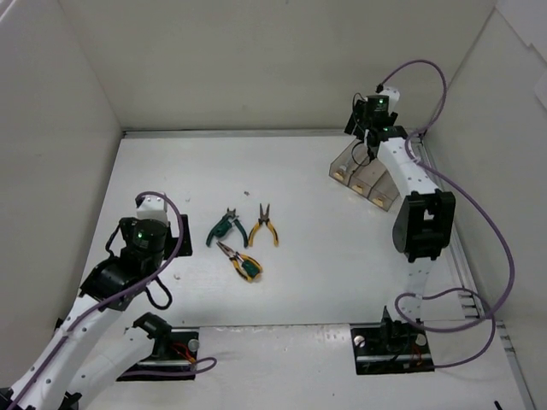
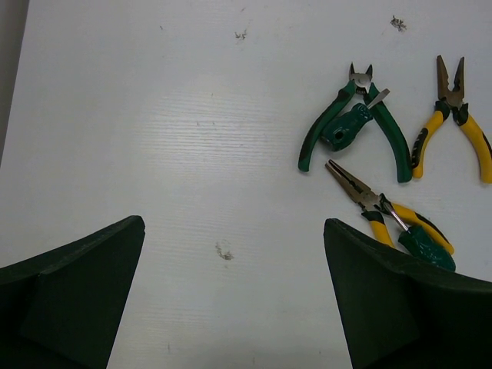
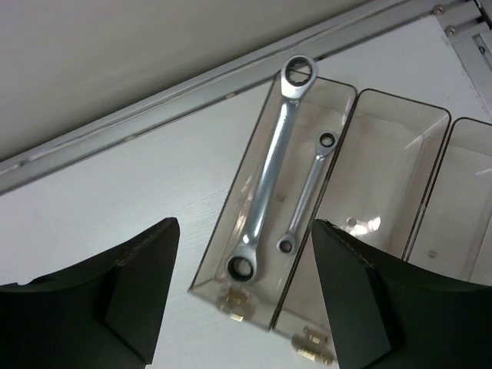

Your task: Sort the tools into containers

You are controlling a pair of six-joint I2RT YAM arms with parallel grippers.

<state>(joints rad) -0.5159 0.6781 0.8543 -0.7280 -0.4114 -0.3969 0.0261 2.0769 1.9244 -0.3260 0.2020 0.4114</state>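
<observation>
Two silver wrenches, a large one and a small one, lie in the left compartment of the clear brownish tray; its other two compartments are empty. My right gripper is open and empty above that compartment's near end. It hovers over the tray at the back right. Green-handled pliers, yellow-handled pliers and a second yellow-handled pair with a green-handled screwdriver on it lie on the table. My left gripper is open and empty, to their left.
White walls enclose the table on the left, back and right. A metal rail runs along the back wall just behind the tray. Small dirt specks mark the white tabletop. The arm bases sit at the near edge.
</observation>
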